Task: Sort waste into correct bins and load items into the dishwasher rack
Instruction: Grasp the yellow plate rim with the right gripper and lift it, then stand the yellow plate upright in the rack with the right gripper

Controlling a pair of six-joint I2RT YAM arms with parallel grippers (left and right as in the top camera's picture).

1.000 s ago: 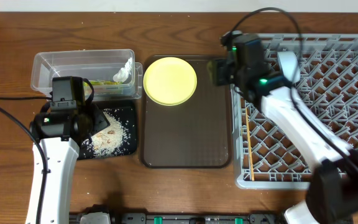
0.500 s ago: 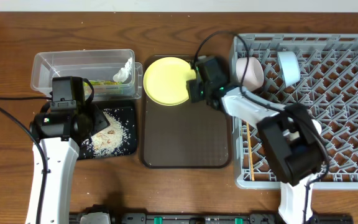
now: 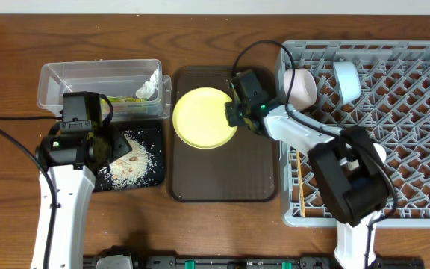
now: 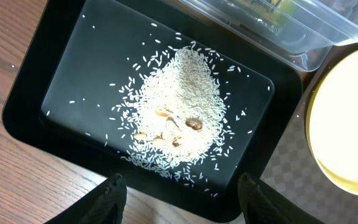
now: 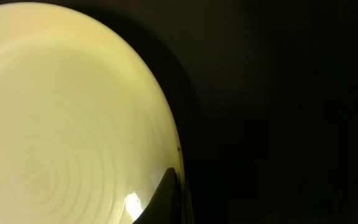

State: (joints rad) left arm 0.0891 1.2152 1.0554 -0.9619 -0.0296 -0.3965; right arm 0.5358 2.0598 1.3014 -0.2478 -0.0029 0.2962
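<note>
Yellow fills the left of my right wrist view: the round yellow plate (image 5: 61, 124), with one dark finger (image 5: 168, 193) of mine lying against its rim. My other finger is mostly lost in the dark beside it, with just a sliver showing outside the rim, but my right gripper (image 3: 236, 112) is clamped on the plate. From overhead that gripper sits at the plate's right edge, and the plate lies on the far half of the brown serving tray (image 3: 222, 175).

My left gripper (image 4: 182, 202) hangs over the black tray (image 4: 48, 81), jaws wide apart and holding nothing. Both fingertips (image 4: 112, 196) show at the bottom of the wrist view, over the tray's near edge. The rice (image 4: 179, 124) is heaped in the middle of that tray, with a few brownish bits in it and loose grains scattered round. Just behind the tray stands the clear tub (image 3: 66, 78), holding the white tissue (image 3: 150, 86) and the yellow-green wrapper (image 3: 125, 97).

To my right, the grey rack (image 3: 394, 149) carries two pale bowls near its far left corner. The chopsticks (image 3: 298, 179) lie along its left side.
</note>
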